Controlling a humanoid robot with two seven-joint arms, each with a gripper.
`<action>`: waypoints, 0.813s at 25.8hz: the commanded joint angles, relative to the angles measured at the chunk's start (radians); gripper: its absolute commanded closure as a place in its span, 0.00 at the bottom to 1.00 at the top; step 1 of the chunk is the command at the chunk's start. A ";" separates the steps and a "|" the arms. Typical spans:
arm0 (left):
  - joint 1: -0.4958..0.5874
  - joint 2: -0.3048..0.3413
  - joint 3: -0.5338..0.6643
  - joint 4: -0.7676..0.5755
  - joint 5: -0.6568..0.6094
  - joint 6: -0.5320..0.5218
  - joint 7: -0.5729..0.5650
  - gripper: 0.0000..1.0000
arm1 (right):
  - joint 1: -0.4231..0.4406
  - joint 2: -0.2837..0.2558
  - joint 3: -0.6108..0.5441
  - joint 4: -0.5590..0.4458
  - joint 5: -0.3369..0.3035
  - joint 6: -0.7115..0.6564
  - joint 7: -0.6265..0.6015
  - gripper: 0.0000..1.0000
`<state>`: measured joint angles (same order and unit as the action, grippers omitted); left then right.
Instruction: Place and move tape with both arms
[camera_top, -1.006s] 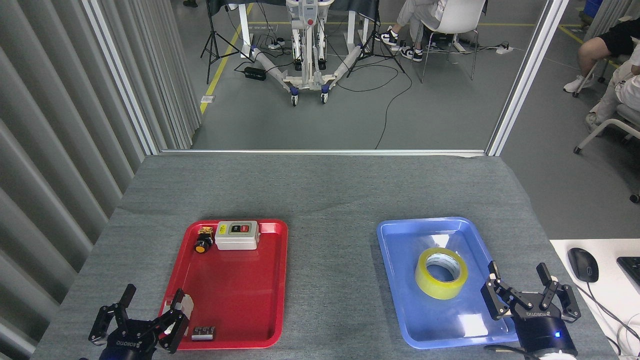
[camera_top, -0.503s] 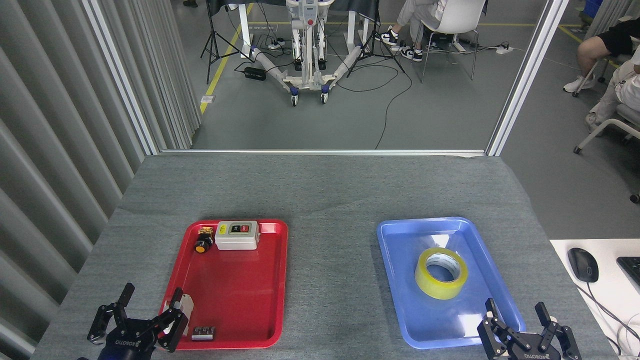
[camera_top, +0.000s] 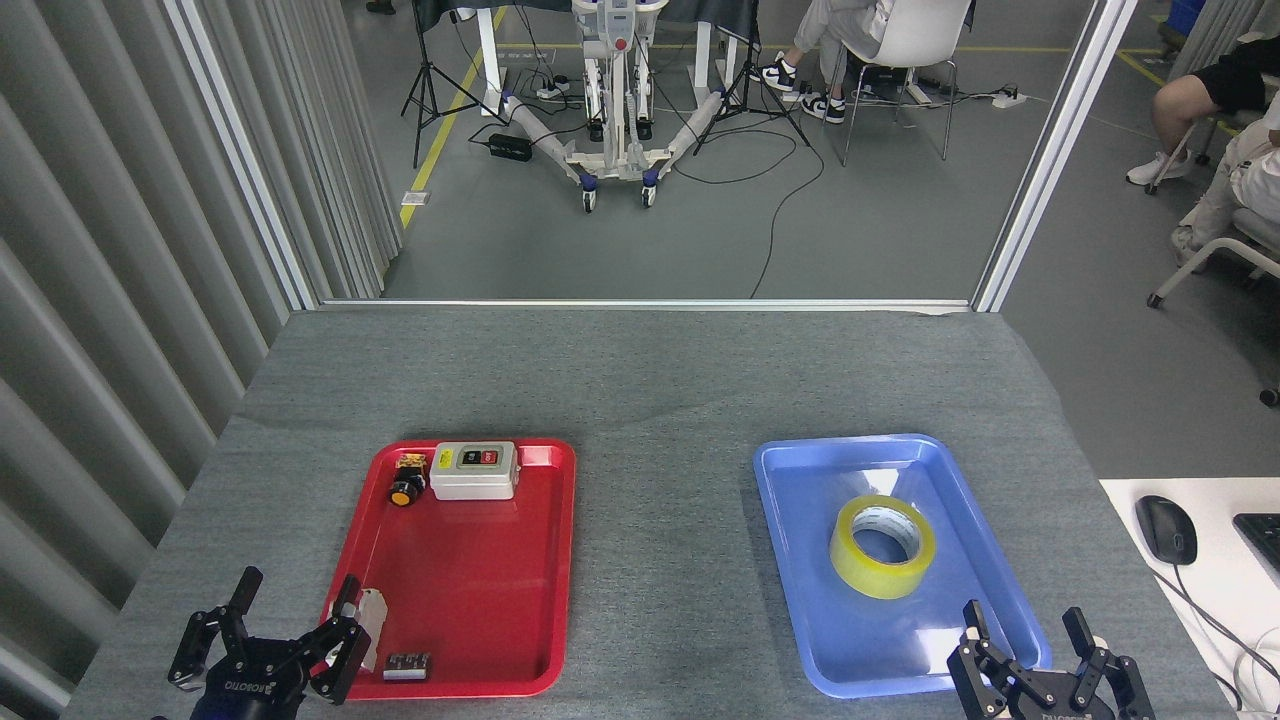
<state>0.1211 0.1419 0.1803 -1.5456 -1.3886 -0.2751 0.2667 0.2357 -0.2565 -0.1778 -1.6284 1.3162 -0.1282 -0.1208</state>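
The wide roll of translucent yellow packing tape (camera_top: 882, 546) lies flat in the shallow blue plastic tray (camera_top: 790, 560), just beyond the right black two-finger gripper (camera_top: 1022, 625). That gripper's fingers spread wide, holding nothing. The left black gripper (camera_top: 295, 595), likewise wide open and empty, hovers at the near-left corner of the red plastic tray (camera_top: 470, 600).

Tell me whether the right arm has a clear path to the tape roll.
Probably yes. The right end effector sits open at the blue tray's near edge, and nothing lies between it and the tape roll.
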 joint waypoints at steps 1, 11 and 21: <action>0.000 -0.001 0.002 -0.001 0.000 0.001 -0.001 0.00 | 0.010 -0.003 0.009 -0.008 0.000 -0.002 -0.003 0.01; 0.003 0.001 0.011 -0.001 0.006 0.011 0.000 0.00 | 0.045 -0.007 0.009 -0.011 0.000 -0.007 -0.094 0.01; 0.003 0.002 0.015 -0.001 0.008 0.011 -0.001 0.00 | 0.050 -0.009 0.011 -0.011 0.000 -0.005 -0.094 0.01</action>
<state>0.1230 0.1441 0.1943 -1.5453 -1.3809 -0.2638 0.2667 0.2833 -0.2654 -0.1678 -1.6397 1.3161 -0.1342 -0.2146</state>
